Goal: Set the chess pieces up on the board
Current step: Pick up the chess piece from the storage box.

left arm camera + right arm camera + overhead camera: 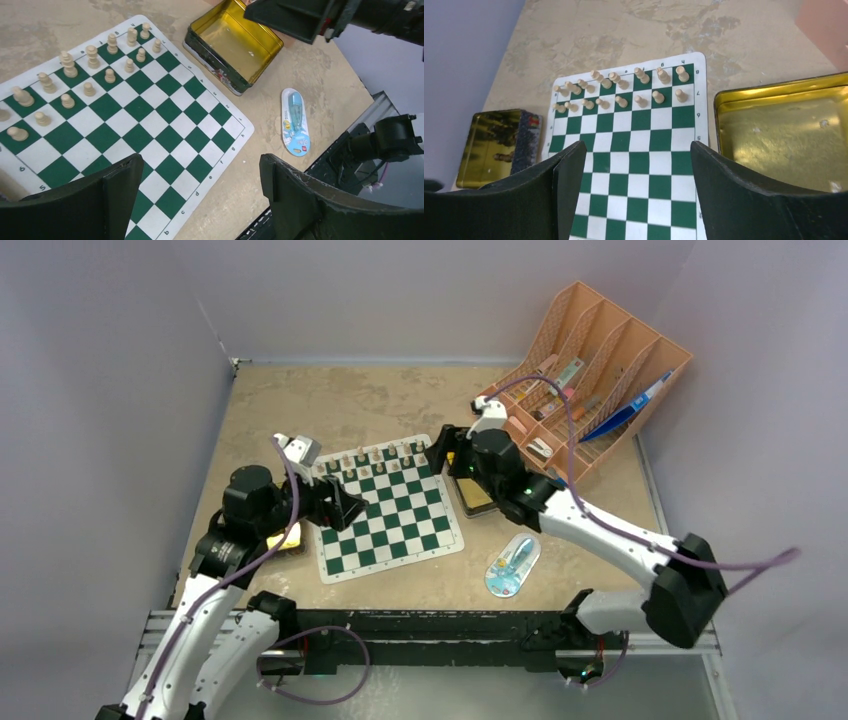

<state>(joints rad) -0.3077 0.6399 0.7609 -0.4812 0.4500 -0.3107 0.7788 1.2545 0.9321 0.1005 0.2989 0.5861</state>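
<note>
The green and white board [392, 520] lies mid-table. Several cream chess pieces [378, 462] stand in its two far rows, sharper in the right wrist view as pieces [624, 89] and in the left wrist view as pieces [75, 82]. My left gripper [348, 504] hovers over the board's left side, open and empty [200, 162]. Above the board's far right corner my right gripper [441, 456] hangs open, nothing between its fingers [638, 147]. A gold tin [499, 145] left of the board seems to hold dark pieces.
An open, empty gold tin [784, 132] sits just right of the board, partly under my right arm [472, 498]. A blue packet [512, 566] lies near the front edge. The orange rack [600, 365] with pens stands at the back right.
</note>
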